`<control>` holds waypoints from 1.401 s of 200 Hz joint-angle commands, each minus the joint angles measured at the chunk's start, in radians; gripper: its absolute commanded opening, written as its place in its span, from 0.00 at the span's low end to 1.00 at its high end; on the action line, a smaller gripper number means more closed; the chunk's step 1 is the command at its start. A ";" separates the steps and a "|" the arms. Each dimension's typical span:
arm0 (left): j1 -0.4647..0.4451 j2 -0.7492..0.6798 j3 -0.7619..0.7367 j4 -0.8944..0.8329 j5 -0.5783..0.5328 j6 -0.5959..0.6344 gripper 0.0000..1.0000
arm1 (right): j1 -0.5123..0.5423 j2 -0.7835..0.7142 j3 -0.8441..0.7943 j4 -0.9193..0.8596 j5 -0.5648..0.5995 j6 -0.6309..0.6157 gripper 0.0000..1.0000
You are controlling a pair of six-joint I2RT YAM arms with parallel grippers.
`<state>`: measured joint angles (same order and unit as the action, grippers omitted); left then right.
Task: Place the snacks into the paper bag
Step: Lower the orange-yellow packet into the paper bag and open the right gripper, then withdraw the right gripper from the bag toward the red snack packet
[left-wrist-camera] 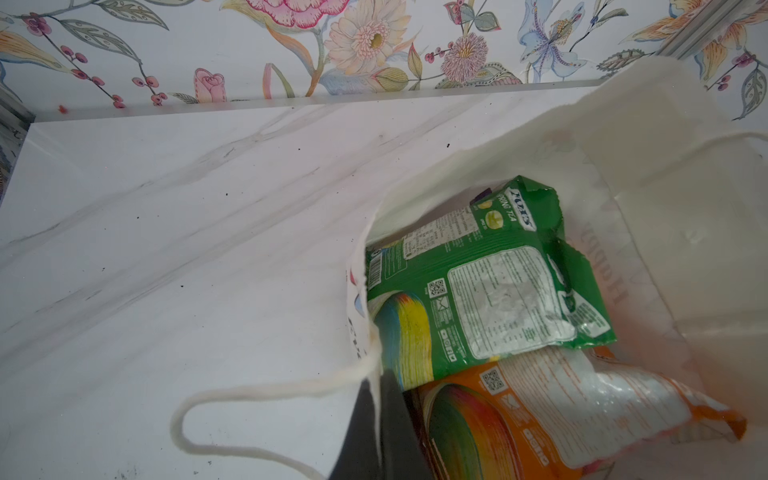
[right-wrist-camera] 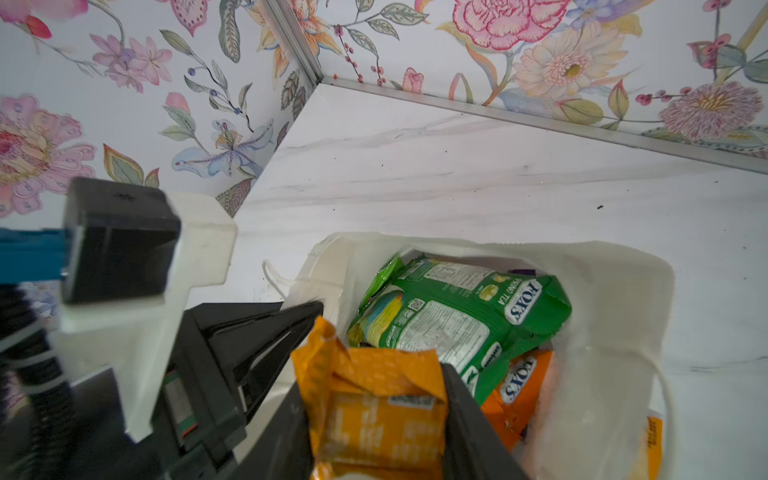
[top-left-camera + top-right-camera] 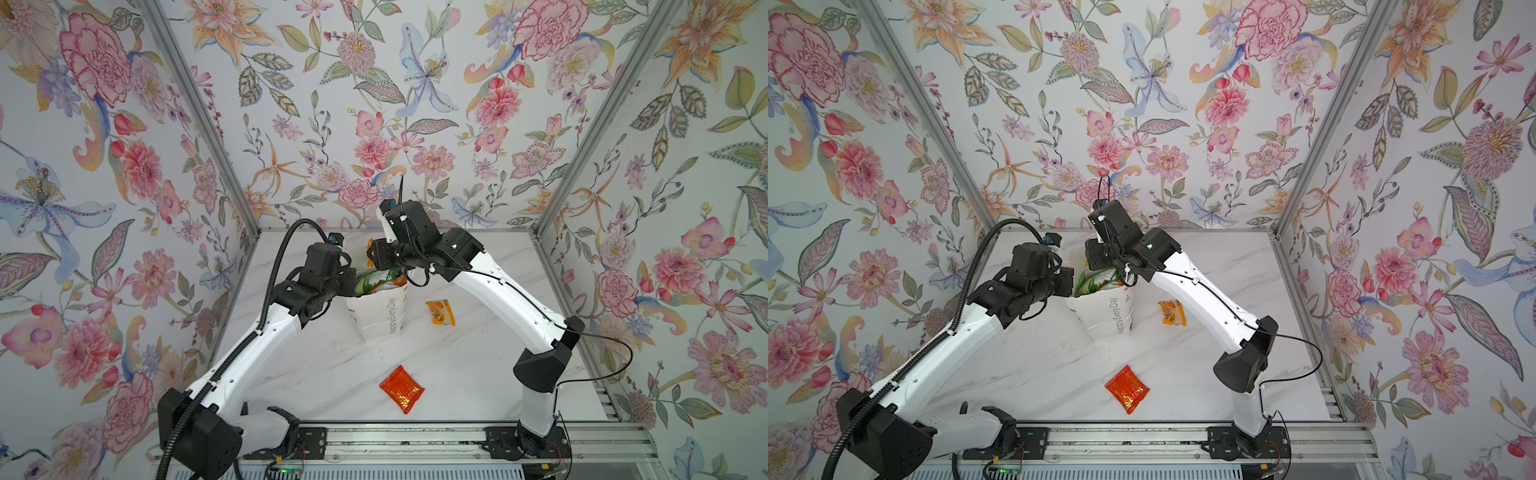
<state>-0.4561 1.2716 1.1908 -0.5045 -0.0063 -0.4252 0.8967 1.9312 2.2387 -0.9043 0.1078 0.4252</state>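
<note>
The white paper bag [image 3: 378,318] [image 3: 1111,318] stands upright mid-table. My left gripper [image 1: 380,415] [image 3: 352,286] is shut on its left rim [image 1: 415,183], holding the mouth wide. Inside lie a green FOX'S candy bag [image 1: 478,282] [image 2: 457,320] and an orange FOX'S bag [image 1: 561,407] [image 2: 519,386]. My right gripper [image 2: 374,382] [image 3: 370,254] hangs just over the mouth, shut on a small orange sachet [image 2: 374,415]. Another orange sachet [image 3: 440,312] [image 3: 1172,312] lies right of the bag. A red-orange foil pack [image 3: 401,388] [image 3: 1126,388] lies on the table nearer the front.
Floral walls close in the marble table [image 3: 316,374] at the back and both sides. A metal rail [image 3: 399,440] carrying both arm bases runs along the front. The bag's cord handle [image 1: 249,399] droops outside the rim near my left gripper.
</note>
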 commanded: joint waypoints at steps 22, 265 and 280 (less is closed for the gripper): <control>0.017 -0.015 0.027 0.066 -0.018 0.026 0.00 | 0.007 0.066 0.083 -0.102 0.035 -0.054 0.40; 0.018 -0.021 0.024 0.068 -0.023 0.026 0.00 | 0.028 -0.055 0.065 -0.112 0.026 -0.073 0.67; 0.018 -0.021 0.025 0.069 -0.023 0.027 0.00 | 0.028 -0.092 0.046 -0.111 0.046 -0.074 0.67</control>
<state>-0.4561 1.2716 1.1908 -0.5037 -0.0063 -0.4221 0.9161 1.9358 2.3089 -1.0054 0.1066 0.3511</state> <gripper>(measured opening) 0.042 0.673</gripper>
